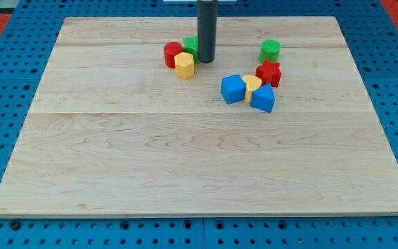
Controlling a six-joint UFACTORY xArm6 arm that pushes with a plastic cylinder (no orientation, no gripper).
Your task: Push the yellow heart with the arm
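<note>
Near the view's top centre, my tip sits on the board, just right of a small cluster: red cylinder, yellow hexagon-ish block, and a green block partly hidden behind the rod, shape unclear. Rod carries nothing; it's a bare stick w/ no jaws, so it grips nothing and can only shove.

Target, the yellow heart, lies well to the view's right of the tip, wedged btw two blue blocks, left blue cube and right blue triangle, touching both. Red star-like block sits just above it, prob. touching. Green cylinder stands apart, further up.

Judgement: heart is boxed in on 3 sides, so any push likely drags neighbours along. Tip is not yet in contact w/ it.

Surface: pale wooden board, planks running left-right, smooth. Around it, blue pegboard table w/ regular holes; red patches at the top corners.
</note>
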